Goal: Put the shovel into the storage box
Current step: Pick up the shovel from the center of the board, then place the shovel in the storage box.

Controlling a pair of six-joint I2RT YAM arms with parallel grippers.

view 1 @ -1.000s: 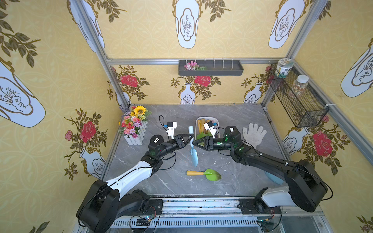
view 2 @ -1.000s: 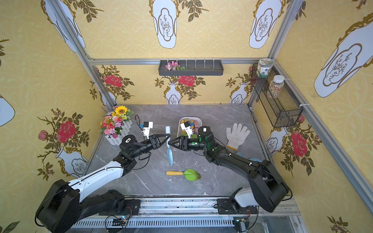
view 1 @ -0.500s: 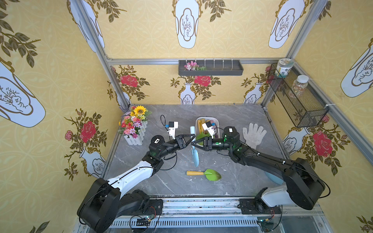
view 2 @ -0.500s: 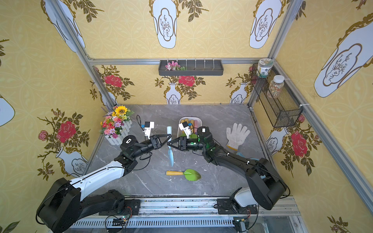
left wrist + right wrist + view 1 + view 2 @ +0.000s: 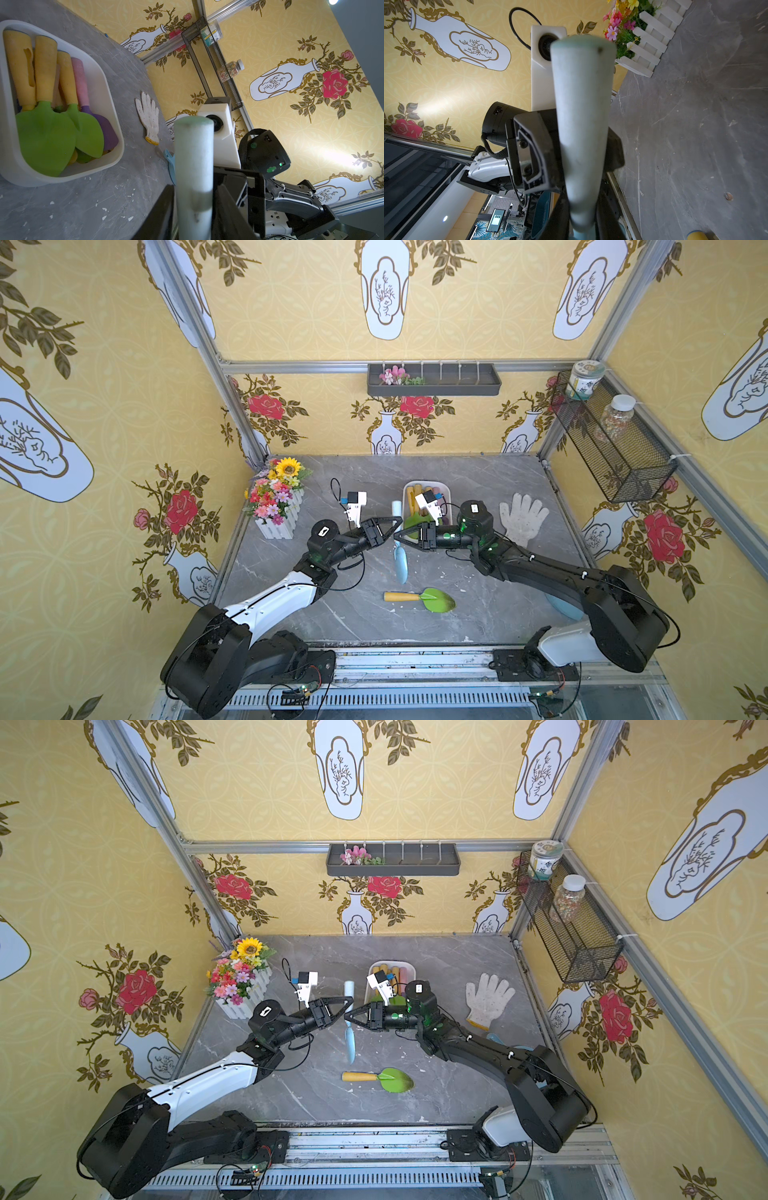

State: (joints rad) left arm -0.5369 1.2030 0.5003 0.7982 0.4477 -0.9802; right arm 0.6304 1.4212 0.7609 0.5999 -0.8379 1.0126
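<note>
Yellow floral walls (image 5: 291, 323), grey surface (image 5: 490, 477): a blue shovel (image 5: 400, 562) caught from both sides.
Both top views show the shovel just beside the white box (image 5: 428, 484), outside it, with the left gripper (image 5: 391, 529) and right gripper (image 5: 401, 536) tip to tip on it. Left wrist view: left fingers (image 5: 162, 214) flank the handle, grip or release impossible to tell. Right wrist view: right gripper clenched on the handle.

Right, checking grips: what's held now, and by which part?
The light blue shovel, by its handle: the right claw is shut on the narrow end near the blade. The left claw straddles the handle; its grip cannot be told.
</note>
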